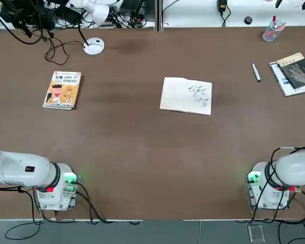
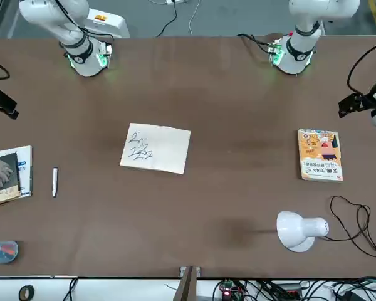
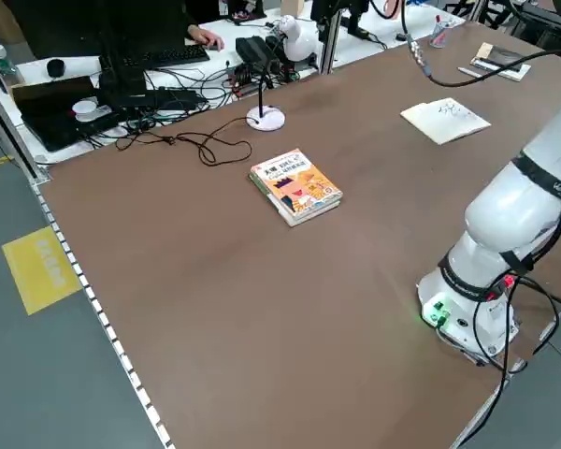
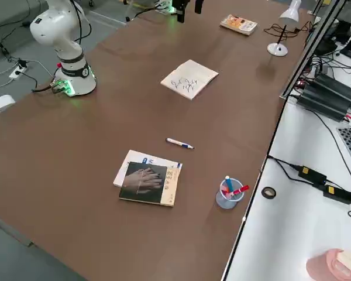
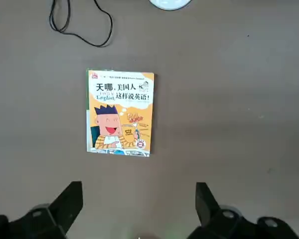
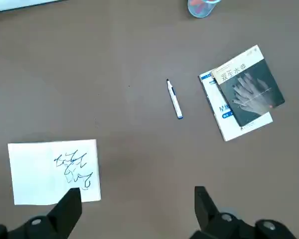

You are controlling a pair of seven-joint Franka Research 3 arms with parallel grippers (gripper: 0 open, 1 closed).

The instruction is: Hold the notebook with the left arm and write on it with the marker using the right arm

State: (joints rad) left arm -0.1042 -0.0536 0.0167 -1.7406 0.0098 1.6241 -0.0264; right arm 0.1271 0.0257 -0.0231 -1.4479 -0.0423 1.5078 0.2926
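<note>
Notebook (image 1: 186,95) lies flat near the table's middle, slightly toward the robot's right and the far side, pale page up with black scribbles at its right end. Nothing touches it.

Marker (image 1: 255,71) lies on the bare table (image 1: 142,152), well to the right of the notebook and a little farther away, just left of a dark-covered book (image 1: 296,70) stacked on a white-and-blue booklet (image 1: 283,80). A clear cup (image 1: 271,31) holding red and blue pens stands at the far right edge.

Orange-yellow illustrated book (image 1: 62,90) lies on the left side, well apart from the notebook. A white desk lamp (image 1: 94,46) with round base stands beyond it at the far edge, black cable (image 1: 56,51) looping beside it.

Left gripper (image 5: 138,211) hangs above the illustrated book, fingers spread wide, holding nothing. Right gripper (image 6: 137,214) hangs high above the table's right half, over the stretch between notebook and marker; fingers spread wide, empty.

Both arm bases sit at the near edge: left arm (image 1: 25,170), right arm (image 1: 290,170), green lights lit on each.
</note>
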